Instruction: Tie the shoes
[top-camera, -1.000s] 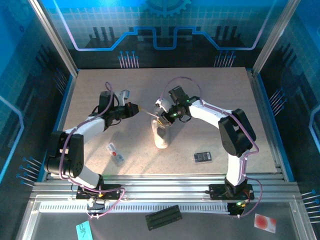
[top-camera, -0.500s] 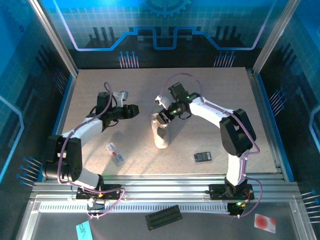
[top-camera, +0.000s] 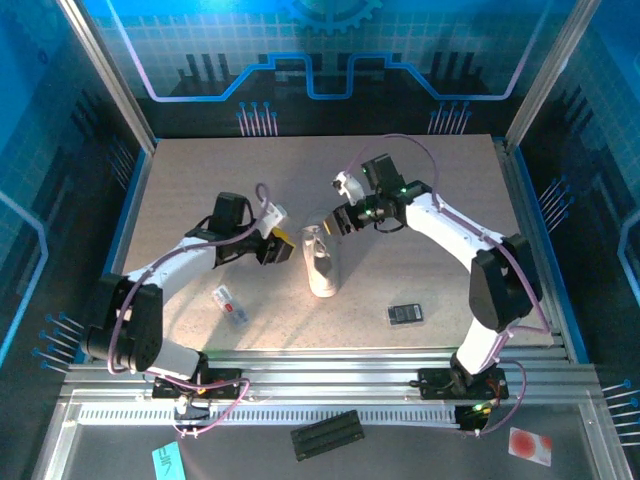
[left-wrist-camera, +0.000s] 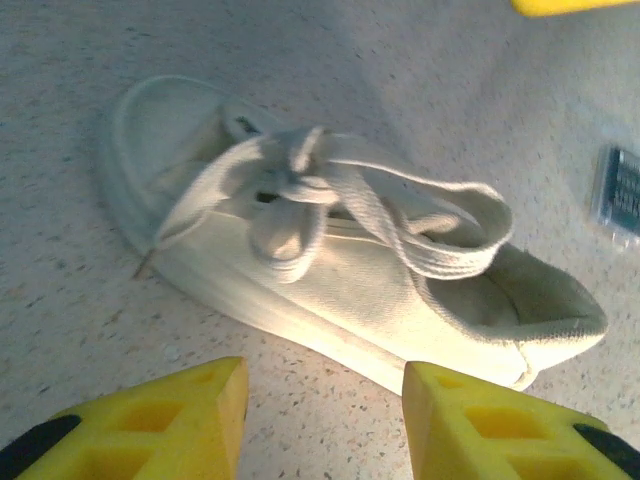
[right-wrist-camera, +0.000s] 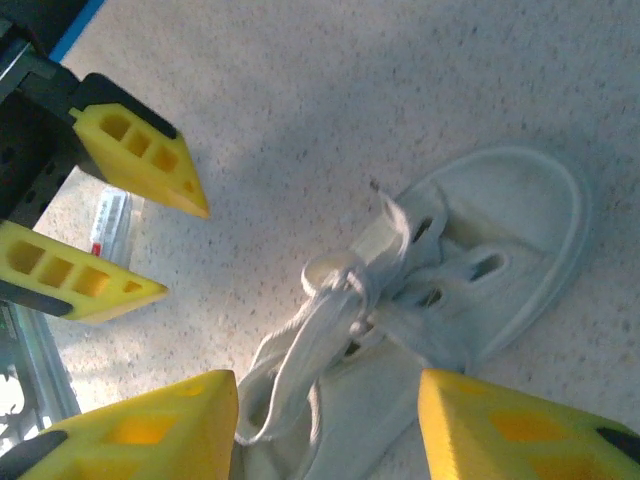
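While the sneaker lay at the middle of the table, its long axis running 6 to 12 o'clock and laces loosely looped, the left gripper sat just beside it at 9 o'clock, jaws partly open and empty. Beyond, at 1 o'clock, the right gripper hung likewise parted, empty, about equally close.
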